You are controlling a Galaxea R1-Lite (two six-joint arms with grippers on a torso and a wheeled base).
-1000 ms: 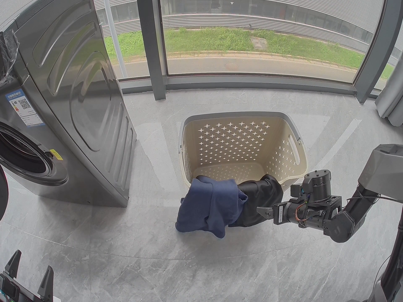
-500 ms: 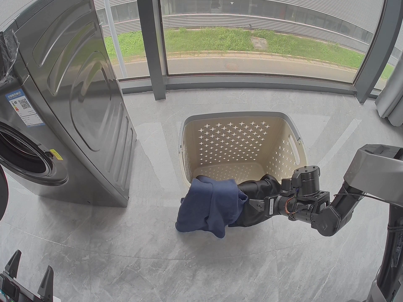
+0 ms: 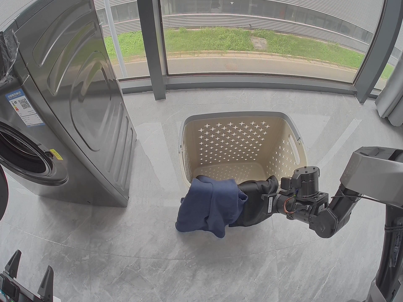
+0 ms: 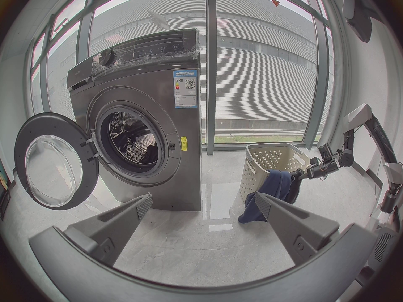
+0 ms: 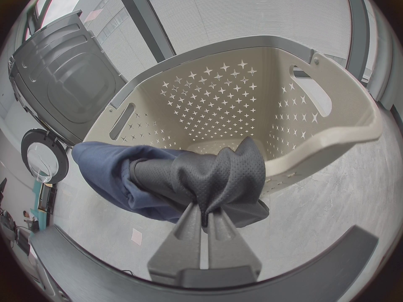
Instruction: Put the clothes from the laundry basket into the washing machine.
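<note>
**Right gripper (image 3: 264,198) has closed in on the black garment (image 3: 254,202)**

Over the last second the right gripper went from just short of the clothes to the black garment, and its fingers are now pinched on a fold of it. That fold bunches right at the fingertips, hanging over the near rim of the laundry basket (image 3: 239,115). A blue garment (image 3: 210,206) hangs just past the black one, touching it.

The step in hand looks like a later grasp. Next, the cloth probably needs lifting clear of the rim and carrying to the washing machine (image 3: 75,84), well beyond the blue garment, its door (image 4: 54,164) open. The blue garment may drag along. The left gripper (image 4: 202,197) sits low with its fingers spread, holding nothing.
</note>
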